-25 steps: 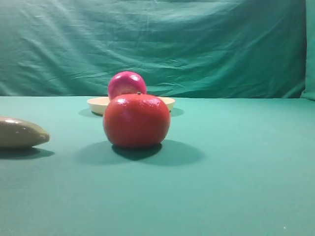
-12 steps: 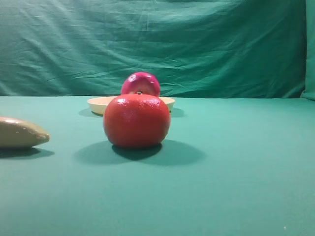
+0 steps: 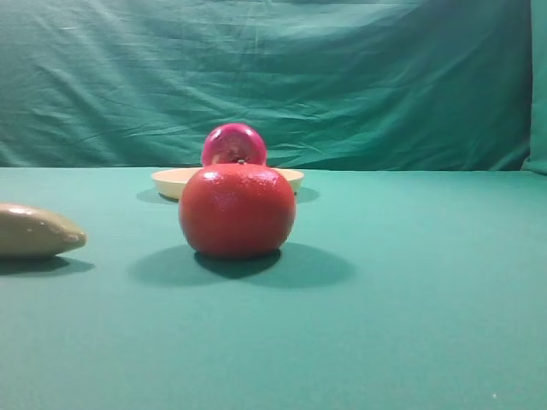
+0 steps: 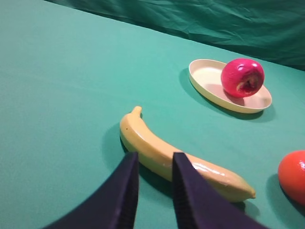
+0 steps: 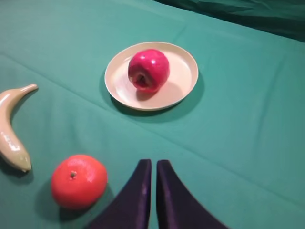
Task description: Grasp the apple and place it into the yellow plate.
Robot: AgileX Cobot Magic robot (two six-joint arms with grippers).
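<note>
**Apple Sits in the Plate**

Right wrist view shows the apple [image 5: 148,70] lying in the yellow plate [image 5: 186,83], near the top middle of the frame. It rests on its side, a bit left of the plate's middle, with its dimple facing the camera. Nothing holds it.

The right fingers [image 5: 151,191] are at the bottom of that frame, pressed together and holding nothing. They are well apart from the plate. In the left wrist view, the left fingers [image 4: 155,191] at the bottom have a gap between them and hold nothing. They hang just above a banana [image 4: 176,160] on the green table [image 4: 57,95].

The job looks done. The best thing now is to keep both arms away from the plate, so nothing bumps it and the round apple does not roll out. A red tomato sits at the lower left of the right wrist view, near the right fingers, so any move there should go gently.
</note>
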